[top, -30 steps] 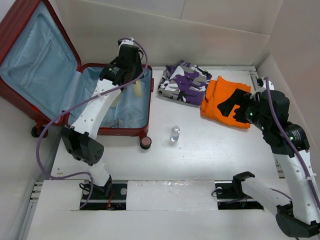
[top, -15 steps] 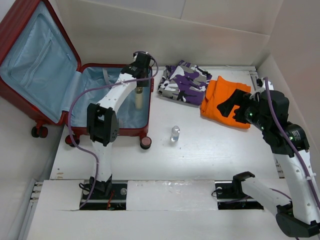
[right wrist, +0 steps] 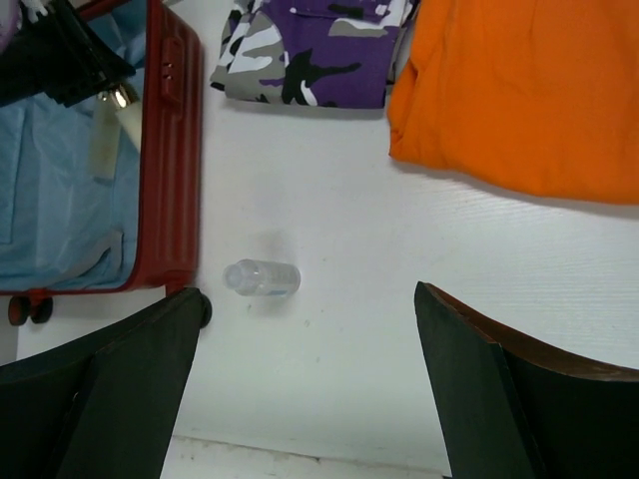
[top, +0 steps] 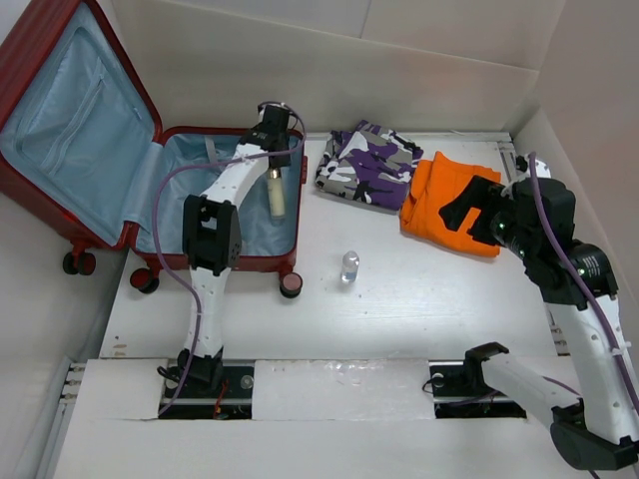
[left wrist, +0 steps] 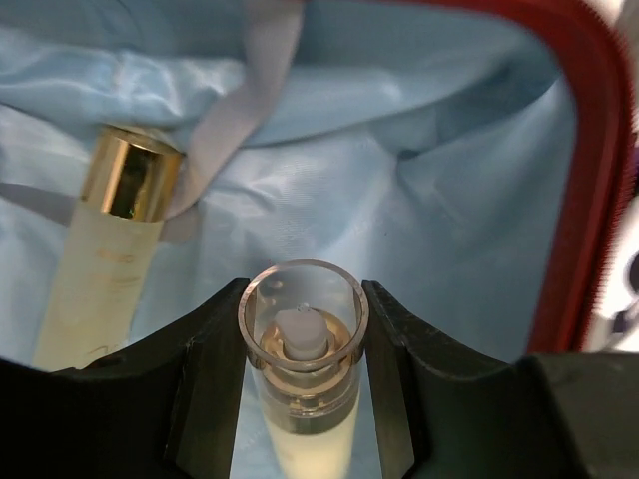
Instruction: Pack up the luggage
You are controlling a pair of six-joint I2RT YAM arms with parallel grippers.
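**Desk:** Where is the luggage (top: 100, 150)?

**Photographer:** Far left on the white table (top: 419, 299), lying wide open. The dark-red lid leans up against the left wall. The base lies flat to its right. Both halves are lined in light blue fabric.

**Desk:** What does the base hold?

**Photographer:** A pale gold-capped bottle (left wrist: 100, 269) lies on the lining, with a grey strap (left wrist: 255, 90) trailing down beside its cap. The left arm reaches in over the base's far right part.

**Desk:** And the left gripper (left wrist: 305, 294)?

**Photographer:** It is partly closed. Its black fingers (left wrist: 215, 359) press either side of a clear-capped bottle (left wrist: 303, 339) of pale liquid, and a white pump nozzle shows through the cap. The bottle hangs over the lining, just right of the gold-capped one. Whether it touches the fabric, I cannot tell.

**Desk:** The right gripper (right wrist: 308, 299)?

**Photographer:** Its jaws are spread wide and grip nothing. It hovers above the table on the right, by the orange garment (top: 449, 205).

**Desk:** What lies outside the case?

**Photographer:** A small clear bottle (top: 349, 267) sits on the bare table, near and right of the base's corner and between the two arms. A folded purple camouflage garment (top: 367, 165) lies just right of the base at the far side. The orange garment lies right up against it, farther right.
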